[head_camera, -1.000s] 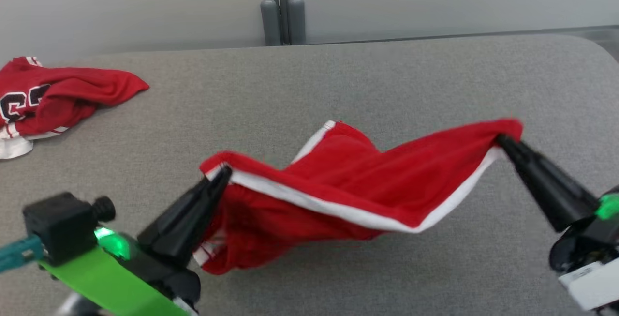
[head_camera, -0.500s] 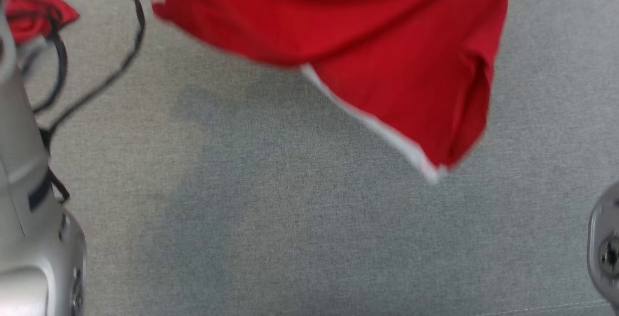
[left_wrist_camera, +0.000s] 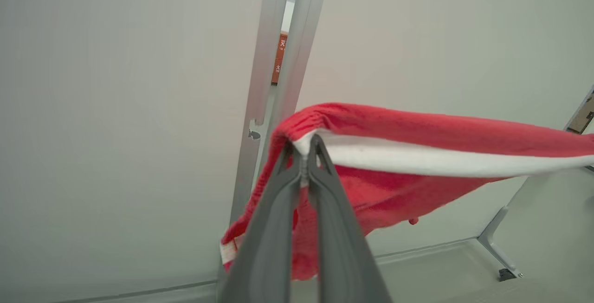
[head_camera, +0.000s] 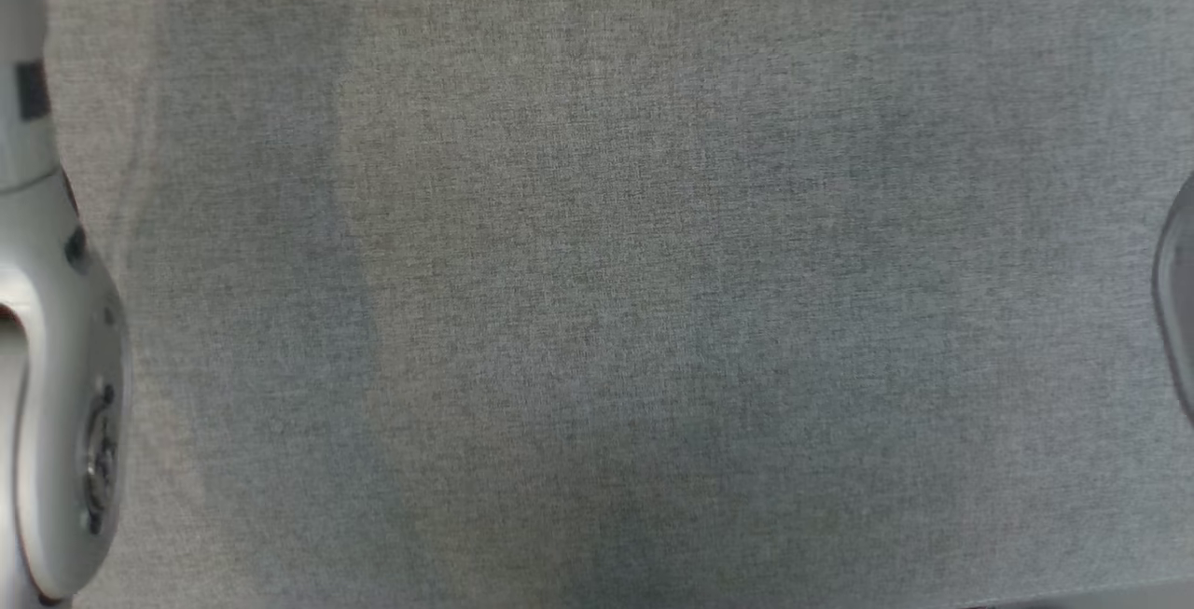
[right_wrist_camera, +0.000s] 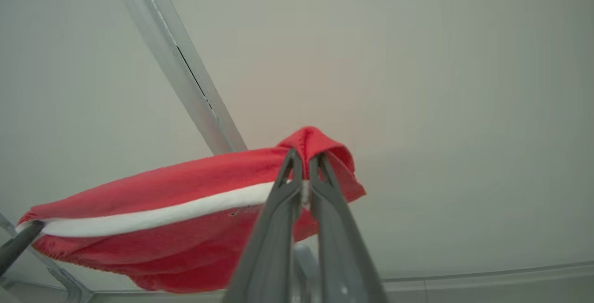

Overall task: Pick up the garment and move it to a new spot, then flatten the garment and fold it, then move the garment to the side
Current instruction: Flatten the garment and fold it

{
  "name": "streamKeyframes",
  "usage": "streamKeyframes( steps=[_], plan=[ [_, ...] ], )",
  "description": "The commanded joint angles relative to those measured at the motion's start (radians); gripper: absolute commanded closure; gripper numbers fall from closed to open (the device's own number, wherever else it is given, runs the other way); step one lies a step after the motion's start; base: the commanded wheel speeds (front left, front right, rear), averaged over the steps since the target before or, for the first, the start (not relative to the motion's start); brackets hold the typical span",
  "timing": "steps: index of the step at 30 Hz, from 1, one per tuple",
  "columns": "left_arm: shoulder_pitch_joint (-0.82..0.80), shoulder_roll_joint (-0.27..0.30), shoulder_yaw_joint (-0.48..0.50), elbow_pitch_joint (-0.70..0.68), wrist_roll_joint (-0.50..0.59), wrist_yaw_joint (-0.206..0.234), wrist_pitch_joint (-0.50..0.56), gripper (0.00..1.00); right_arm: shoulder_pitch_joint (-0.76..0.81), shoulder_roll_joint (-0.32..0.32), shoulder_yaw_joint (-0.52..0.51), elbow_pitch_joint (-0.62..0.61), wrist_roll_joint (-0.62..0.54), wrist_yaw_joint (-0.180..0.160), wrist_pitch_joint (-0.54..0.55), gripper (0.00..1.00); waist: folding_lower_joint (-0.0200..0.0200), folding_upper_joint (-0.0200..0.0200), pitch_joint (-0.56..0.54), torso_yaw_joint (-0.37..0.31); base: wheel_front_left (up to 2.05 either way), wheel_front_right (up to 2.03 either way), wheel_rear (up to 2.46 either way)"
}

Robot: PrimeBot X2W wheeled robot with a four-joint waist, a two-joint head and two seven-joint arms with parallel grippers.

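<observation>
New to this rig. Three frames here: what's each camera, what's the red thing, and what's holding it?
It's a two-armed robot. The head view looks down from a camera on its head at a grey fabric-covered surface; the pale shape at the left edge is its left arm. The other two come from cameras on the wrists, each looking along that arm's two dark fingers. In the left wrist view the left gripper is shut on the white-trimmed edge of a red garment; in the right wrist view the right gripper pinches another part of the same edge. The garment hangs stretched between them.
</observation>
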Motion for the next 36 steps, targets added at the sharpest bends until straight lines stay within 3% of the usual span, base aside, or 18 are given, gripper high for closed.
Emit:
streamKeyframes(
  steps=[1,7,14,18,22,26,31,36],
  plan=[
    [0.062,-0.002,-0.016,0.029,-0.008,-0.013,-0.019,1.00,0.070,-0.016,0.012,0.011,0.027,-0.002,-0.021,1.00,-0.0005,0.0000,0.065,0.003,0.00,0.00,0.00],
    [0.346,0.014,-0.075,0.041,-0.084,-0.036,-0.082,1.00,0.442,-0.099,0.101,-0.049,0.145,-0.002,-0.093,1.00,-0.0005,0.0000,-0.040,0.004,0.00,0.00,0.00],
    [0.898,0.097,-0.224,-0.238,-0.143,-0.036,-0.087,1.00,1.029,-0.210,0.124,-0.260,0.311,-0.003,-0.090,1.00,-0.0005,0.0000,-0.295,0.026,0.00,0.00,0.00],
    [1.194,0.147,-0.251,-0.436,-0.133,0.031,-0.072,1.00,1.329,-0.227,0.081,-0.397,0.351,-0.003,-0.076,1.00,-0.0005,0.0000,-0.451,0.029,0.00,0.00,0.00],
    [1.493,0.170,-0.237,-0.629,-0.156,0.160,-0.055,1.00,1.610,-0.184,0.030,-0.527,0.366,-0.003,-0.048,1.00,-0.0005,0.0000,-0.570,0.021,0.00,0.00,0.00],
    [1.756,0.153,-0.235,-0.770,-0.206,0.253,-0.060,1.00,1.863,-0.124,-0.031,-0.637,0.376,-0.006,-0.024,1.00,-0.0005,0.0000,-0.634,0.037,0.00,0.00,0.00],
    [1.951,0.138,-0.284,-0.906,-0.247,0.292,-0.039,1.00,2.065,-0.061,-0.098,-0.765,0.398,-0.004,0.004,1.00,-0.0005,0.0000,-0.646,0.067,0.00,0.00,0.00],
    [1.931,0.143,-0.307,-0.936,-0.257,0.282,0.000,1.00,2.006,-0.069,-0.115,-0.793,0.397,-0.003,0.057,1.00,-0.0005,0.0000,-0.600,0.087,0.00,0.00,0.00]
  ],
)
